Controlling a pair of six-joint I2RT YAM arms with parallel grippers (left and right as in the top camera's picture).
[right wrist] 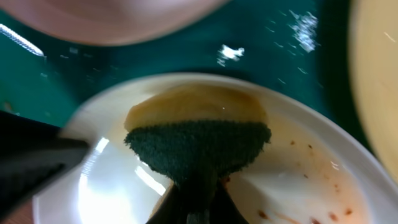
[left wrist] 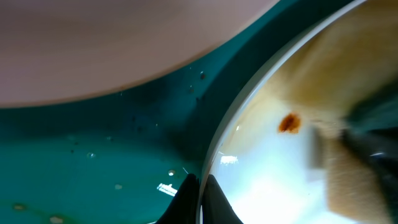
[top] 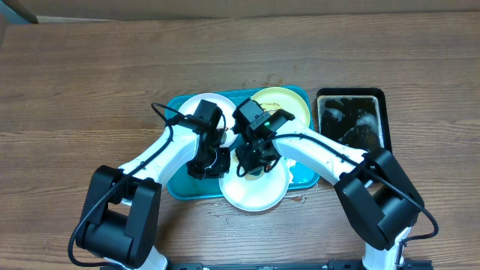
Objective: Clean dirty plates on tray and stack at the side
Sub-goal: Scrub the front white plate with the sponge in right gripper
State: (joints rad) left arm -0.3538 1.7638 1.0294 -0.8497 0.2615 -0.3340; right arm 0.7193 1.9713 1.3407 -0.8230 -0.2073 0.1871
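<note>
Scrub pass, front plate.

- The front white plate [top: 259, 193] lay at the near edge of the tray [top: 184, 193], its front lip hanging over the rim toward me. The rear white plate [top: 196, 105] and the yellow-green plate [top: 289, 105] sat at the back of the tray. The black tray [top: 350, 94] stood just beside it on the table [top: 90, 75].
- In the left wrist view the left gripper [left wrist: 200, 199] had its fingers closed astride the plate's rim, pinning it.
- The right gripper [right wrist: 193, 202] was clamped on the sponge [right wrist: 199, 146], yellow sponge face down on the plate.
- Dirt I could see was one brown spot [left wrist: 289, 123] near the sponge's edge and a brown smear [right wrist: 264, 214] with specks on the side toward the yellow-green plate.

How I judged it should be done:
- Work the sponge in short overlapping strokes toward the smeared side and carry them out to the rim.
- Press lightly. With the plate overhanging, a hard push near that lip could tip it or slide it off.
- Hold the left pinch firm and keep it clear of the sponge's path, since the two wrists were very close.
- Don't lift the plate for stacking until the wrist views show no brown.
</note>
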